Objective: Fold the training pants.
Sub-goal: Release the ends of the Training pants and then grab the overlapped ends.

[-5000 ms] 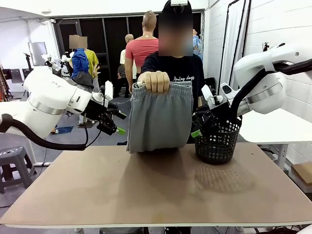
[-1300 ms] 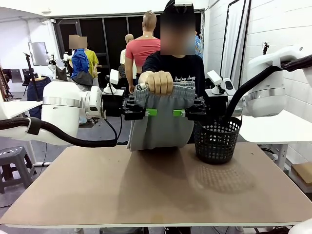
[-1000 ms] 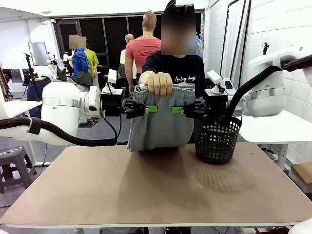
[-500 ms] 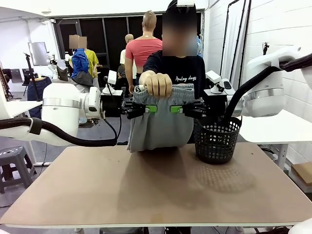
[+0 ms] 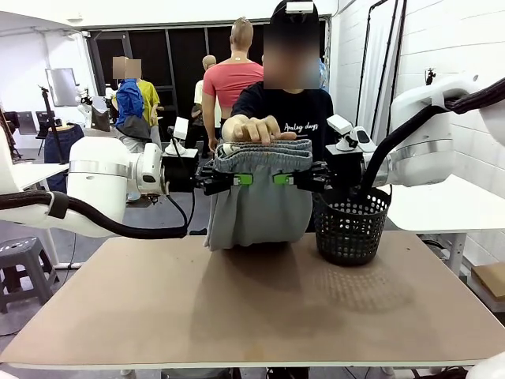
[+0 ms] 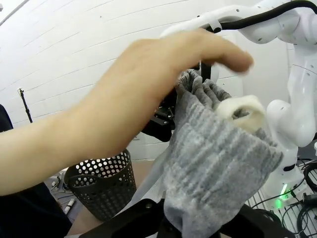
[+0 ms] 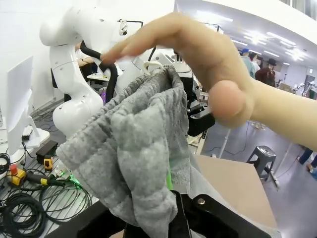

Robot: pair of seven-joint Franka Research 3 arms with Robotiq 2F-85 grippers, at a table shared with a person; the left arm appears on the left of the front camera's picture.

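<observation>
a: where are the training pants (image 5: 256,207)?
b: hanging over the far side of the desk (image 5: 252,308), just left of the black basket (image 5: 351,229). the left tool (image 5: 237,179) and right tool (image 5: 282,179) each pinch one end of the waistband, closed on the cloth.
a: and the person's hand (image 5: 256,130)?
b: lying open on top, not gripping. it looks like the handover step. next, lower the pants flat onto the desk, both pinches level.

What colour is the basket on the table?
Black; the basket shows best in the front view.
</observation>
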